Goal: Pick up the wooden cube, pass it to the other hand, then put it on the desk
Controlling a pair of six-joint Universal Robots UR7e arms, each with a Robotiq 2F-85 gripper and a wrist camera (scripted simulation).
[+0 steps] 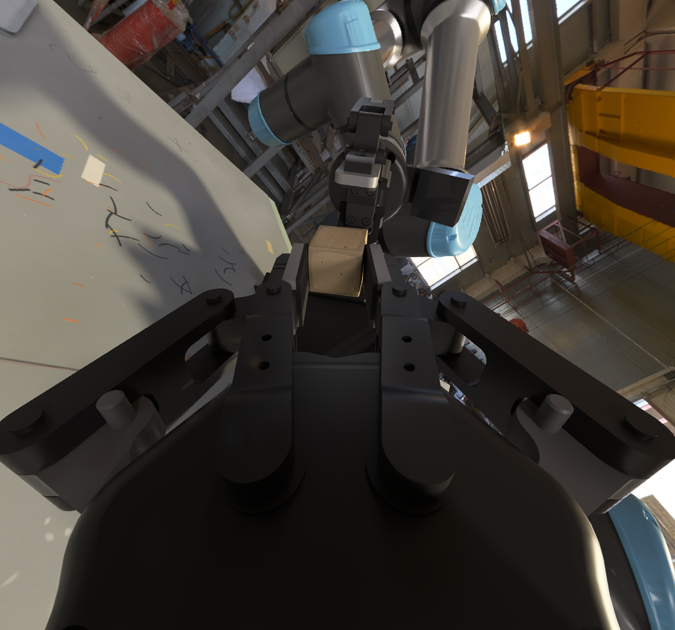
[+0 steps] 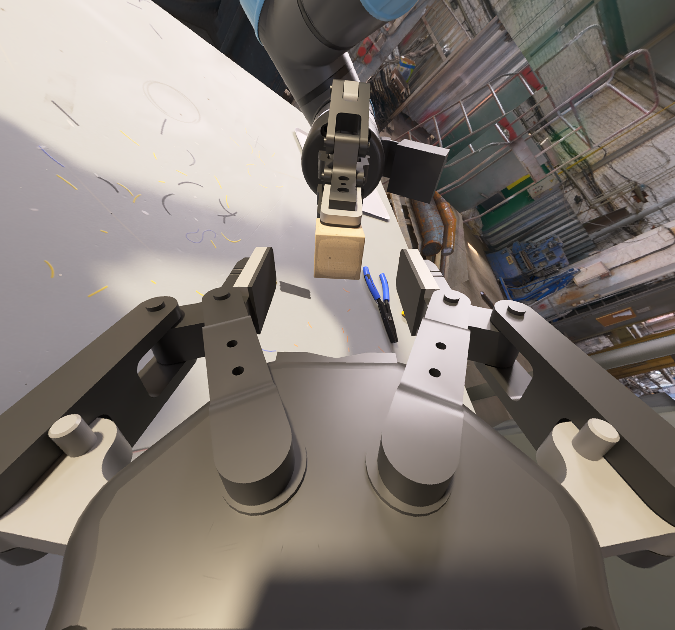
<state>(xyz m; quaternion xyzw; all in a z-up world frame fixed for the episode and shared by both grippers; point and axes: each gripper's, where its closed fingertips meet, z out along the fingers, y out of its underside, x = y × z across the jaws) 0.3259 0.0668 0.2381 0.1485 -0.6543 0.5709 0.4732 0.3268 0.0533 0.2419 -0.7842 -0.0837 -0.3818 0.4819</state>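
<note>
The wooden cube (image 1: 336, 265) is a pale tan block held between the fingers of my left gripper (image 1: 336, 269), which is shut on it, above the desk (image 1: 109, 247). In the right wrist view the cube (image 2: 339, 255) hangs from the left gripper's fingers (image 2: 341, 210) just ahead of my right gripper (image 2: 336, 283). My right gripper is open, its pads (image 2: 261, 276) wide on either side and a little short of the cube. In the left wrist view the right gripper (image 1: 359, 206) faces me just beyond the cube, edge-on.
The desk is pale and scribbled with marks, with a blue tape strip (image 1: 31, 148). Blue-handled pliers (image 2: 381, 301) lie on the desk (image 2: 109, 137) near its edge under the grippers. A white object (image 1: 14, 9) sits at a far corner. An industrial hall lies beyond.
</note>
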